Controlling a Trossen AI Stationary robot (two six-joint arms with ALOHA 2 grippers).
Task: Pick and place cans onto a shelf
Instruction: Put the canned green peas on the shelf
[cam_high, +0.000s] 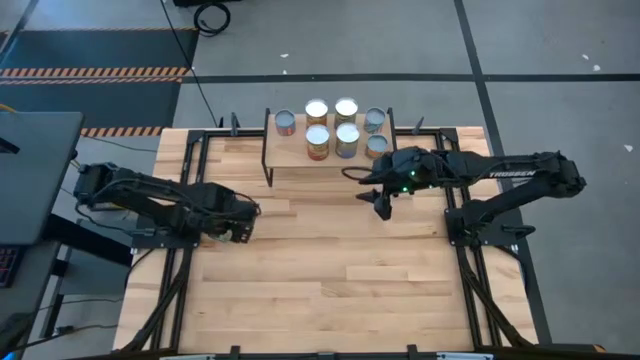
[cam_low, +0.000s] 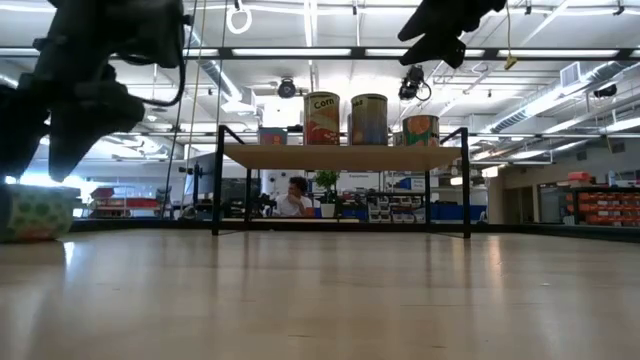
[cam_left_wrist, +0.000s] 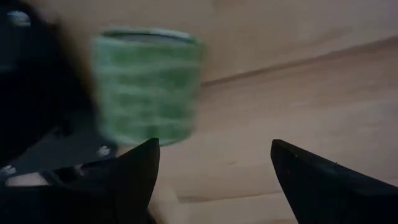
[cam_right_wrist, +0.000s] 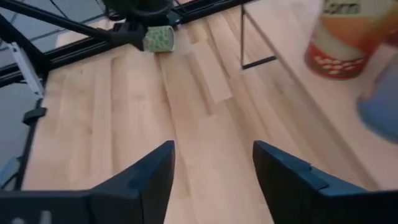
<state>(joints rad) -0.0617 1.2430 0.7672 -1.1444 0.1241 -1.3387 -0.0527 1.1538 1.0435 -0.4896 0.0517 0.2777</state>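
A green-labelled can (cam_left_wrist: 146, 87) lies on its side on the table at the left; it also shows in the low view (cam_low: 35, 213) and in the right wrist view (cam_right_wrist: 159, 38). My left gripper (cam_left_wrist: 214, 168) is open and hovers above and just short of this can, touching nothing; in the high view (cam_high: 238, 222) it hides the can. Several cans (cam_high: 332, 125) stand on the light-wood shelf (cam_high: 300, 158) at the table's far edge. My right gripper (cam_high: 383, 205) is open and empty, in the air in front of the shelf's right part.
Black frame rails (cam_high: 190, 170) run along the table's left and right sides. The shelf's thin black legs (cam_low: 216, 180) stand on the table. Bare wood (cam_high: 330, 270) fills the table's middle and near part. A person (cam_low: 295, 197) sits far behind the table.
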